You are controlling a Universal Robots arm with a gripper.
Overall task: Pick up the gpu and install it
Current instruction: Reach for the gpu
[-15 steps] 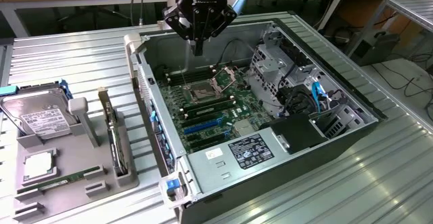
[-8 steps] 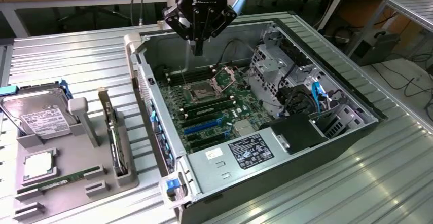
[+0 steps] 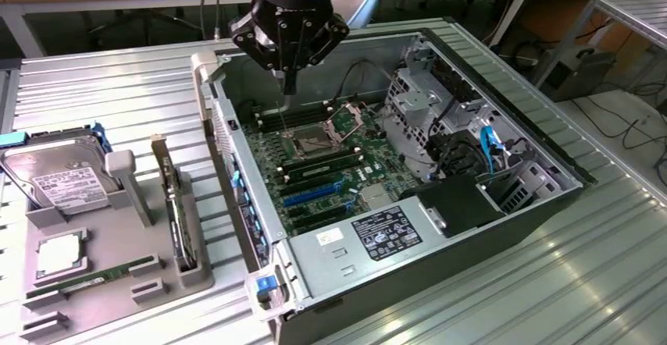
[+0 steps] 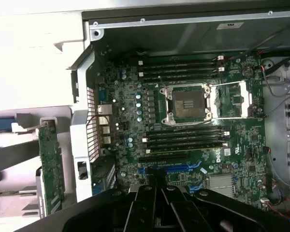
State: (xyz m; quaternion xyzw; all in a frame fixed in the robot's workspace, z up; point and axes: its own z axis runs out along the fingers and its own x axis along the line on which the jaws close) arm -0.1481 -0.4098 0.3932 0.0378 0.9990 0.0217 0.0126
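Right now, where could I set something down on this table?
Bare table lies at the exterior view's right of the case, and beyond the tray at the far edge. Crowded: the tray, with drive and gpu, and inside the case.

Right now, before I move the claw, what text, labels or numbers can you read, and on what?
No text here is legible.
hard drive, white label: print too blurred.
power supply, black label: print too small.
white sticker on the case frame: blurred.
motherboard, board markings: too small.
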